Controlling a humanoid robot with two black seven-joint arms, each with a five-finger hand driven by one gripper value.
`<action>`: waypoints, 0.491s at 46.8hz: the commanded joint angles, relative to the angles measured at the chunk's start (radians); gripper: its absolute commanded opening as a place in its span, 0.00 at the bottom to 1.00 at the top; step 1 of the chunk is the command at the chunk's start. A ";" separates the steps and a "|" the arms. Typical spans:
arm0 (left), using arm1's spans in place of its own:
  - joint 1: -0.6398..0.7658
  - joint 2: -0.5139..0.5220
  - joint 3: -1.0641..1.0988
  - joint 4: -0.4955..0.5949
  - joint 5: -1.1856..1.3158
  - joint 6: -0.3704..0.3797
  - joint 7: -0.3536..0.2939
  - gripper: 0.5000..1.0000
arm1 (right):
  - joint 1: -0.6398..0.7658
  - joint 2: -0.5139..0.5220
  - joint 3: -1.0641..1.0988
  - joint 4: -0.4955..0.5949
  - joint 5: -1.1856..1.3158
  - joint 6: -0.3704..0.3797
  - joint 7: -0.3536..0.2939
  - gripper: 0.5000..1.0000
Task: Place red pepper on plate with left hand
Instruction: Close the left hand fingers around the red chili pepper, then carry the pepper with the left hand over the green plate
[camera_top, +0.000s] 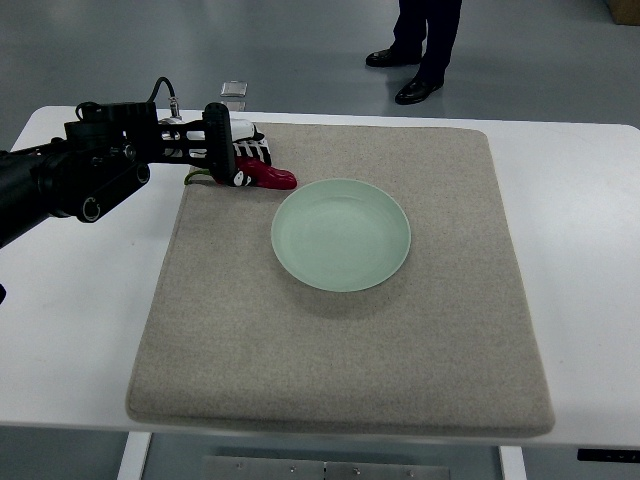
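Reaching in from the picture's left edge, the black left arm ends in a black-and-white fingered left hand (232, 150) whose fingers are curled down around the glossy red pepper (270, 177), which lies at the far-left part of the beige felt mat (340, 350); the pepper's greenish stem end pokes out on the hand's left, its red tip on the right. Whether the pepper has left the mat or is merely pinned against it cannot be told from this view. The pale green round ceramic plate (341, 234) sits empty near the mat's middle, just beside the pepper's tip but apart from it. My judgement is that the grasp is made and the short carry to the plate remains. The smooth, tapered skin could slide out of the fingers if the hold sits too near the stem, dropping the pepper short on the felt. A low carry could catch the plate's rim and shove it. A person's dark shoes (405, 75) stand beyond the white table (580, 250).
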 joint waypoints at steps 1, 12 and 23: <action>0.000 0.000 0.002 0.000 0.000 0.000 0.001 0.00 | 0.000 0.000 0.000 0.000 0.000 0.000 0.000 0.86; -0.011 0.001 -0.005 0.000 -0.020 0.001 0.001 0.00 | 0.000 0.000 0.000 0.000 0.000 0.000 0.000 0.86; -0.040 0.005 -0.034 -0.011 -0.031 0.001 0.001 0.00 | 0.000 0.000 0.000 0.000 0.000 -0.001 0.000 0.86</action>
